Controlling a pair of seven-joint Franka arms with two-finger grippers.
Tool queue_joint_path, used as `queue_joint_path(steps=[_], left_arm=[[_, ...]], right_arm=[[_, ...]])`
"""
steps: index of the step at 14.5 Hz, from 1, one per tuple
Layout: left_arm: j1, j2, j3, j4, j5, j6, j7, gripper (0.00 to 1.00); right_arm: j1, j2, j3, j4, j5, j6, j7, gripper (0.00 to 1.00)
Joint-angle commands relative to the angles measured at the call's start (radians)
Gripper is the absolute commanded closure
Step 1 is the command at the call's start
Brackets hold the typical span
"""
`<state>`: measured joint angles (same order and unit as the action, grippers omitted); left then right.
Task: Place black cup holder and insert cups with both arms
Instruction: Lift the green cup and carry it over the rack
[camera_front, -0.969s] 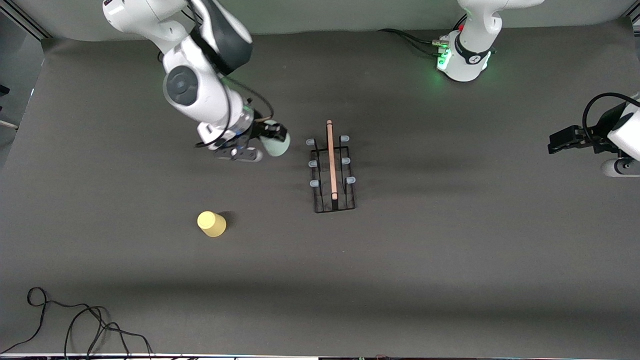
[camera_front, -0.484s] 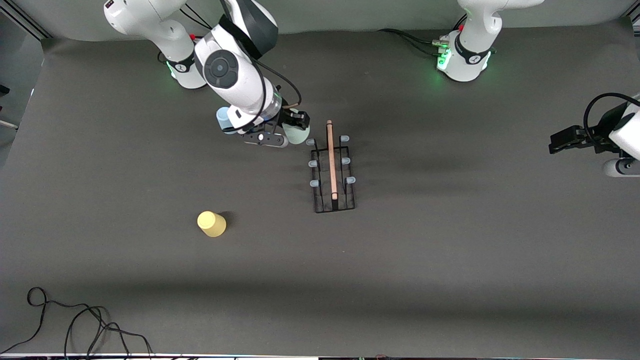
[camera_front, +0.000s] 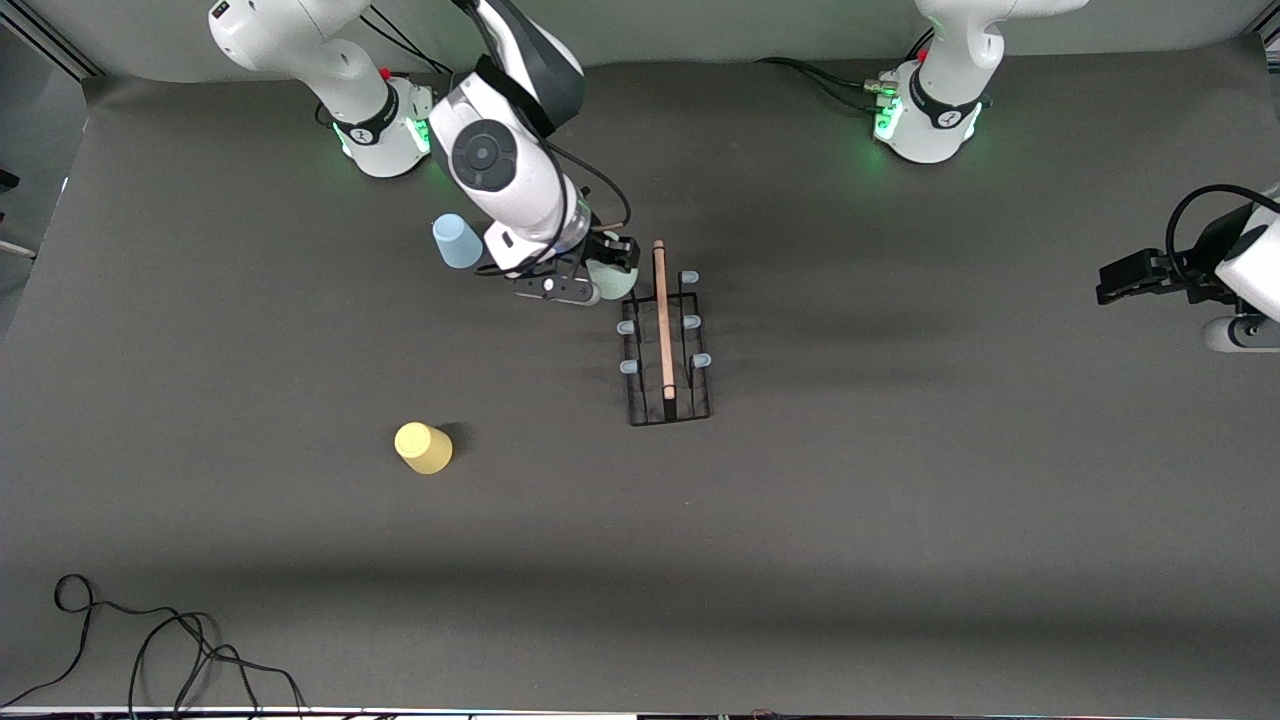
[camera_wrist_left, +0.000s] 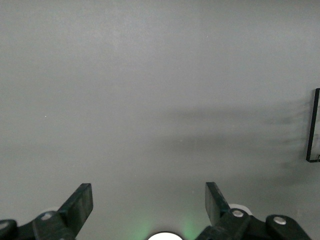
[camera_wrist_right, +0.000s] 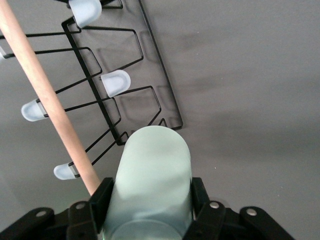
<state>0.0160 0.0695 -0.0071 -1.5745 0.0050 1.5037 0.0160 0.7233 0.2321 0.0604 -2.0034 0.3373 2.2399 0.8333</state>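
We are pinching the mint cup (camera_wrist_right: 152, 175) in the right gripper (camera_front: 607, 266) over the black cup holder (camera_front: 665, 340); the left gripper (camera_wrist_left: 149, 202) is waiting, fingers spread, at the left arm's end of the table.

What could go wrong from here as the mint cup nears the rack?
The mint cup, held by the right gripper, sits close to the wooden handle of the black cup holder; it might bump the rod and shift the rack. It could also miss the nearest peg and slip.
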Motion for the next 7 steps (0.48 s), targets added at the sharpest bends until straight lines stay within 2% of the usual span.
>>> queue_joint_path(steps=[1, 3, 4, 5, 7], left_arm=[[-0.008, -0.008, 0.004, 0.007, -0.006, -0.022, 0.013, 0.00], [-0.008, -0.011, 0.004, 0.007, -0.007, -0.022, 0.013, 0.00], [-0.008, -0.011, 0.004, 0.005, -0.007, -0.022, 0.013, 0.00], [-0.010, -0.011, 0.004, 0.005, -0.007, -0.022, 0.013, 0.00], [-0.008, -0.011, 0.004, 0.005, -0.007, -0.022, 0.013, 0.00]], right_arm=[[0.024, 0.030, -0.011, 0.008, -0.027, 0.027, 0.037, 0.98], [0.024, 0.044, -0.011, 0.009, -0.027, 0.039, 0.037, 0.98], [0.024, 0.055, -0.011, 0.009, -0.027, 0.050, 0.038, 0.92], [0.027, 0.064, -0.011, 0.012, -0.027, 0.052, 0.037, 0.65], [0.028, 0.081, -0.013, 0.012, -0.027, 0.070, 0.037, 0.23]])
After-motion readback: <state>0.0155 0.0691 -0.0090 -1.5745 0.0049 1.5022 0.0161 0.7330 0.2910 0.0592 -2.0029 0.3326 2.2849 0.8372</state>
